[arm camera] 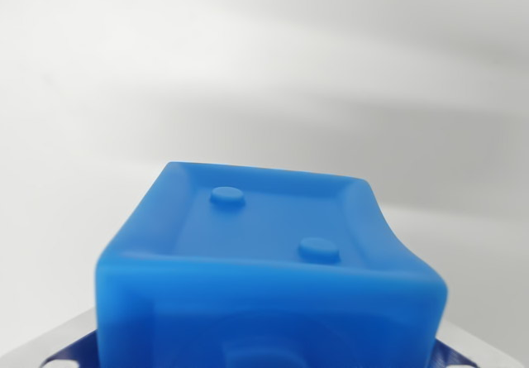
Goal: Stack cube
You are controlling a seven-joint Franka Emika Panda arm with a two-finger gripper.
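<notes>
While the wrist view shows no second cube, the translucent blue rubbery cube [269,260] with two raised studs fills its lower half, seemingly carried. Whether the pincer grips it cannot be told. Next, find the base cube.

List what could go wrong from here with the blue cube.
1. The blue cube fills the lower half of the wrist view and nothing else shows but the fingers' tips and the blank white surface, so no stacking target is visible; placement may be misaligned.
2. Only the fingers' tips are visible, so the hold on the cube cannot be confirmed; it might slip.
3. The cube looks soft and its sides bowed, with two raised studs on top; it may seat unevenly.
</notes>
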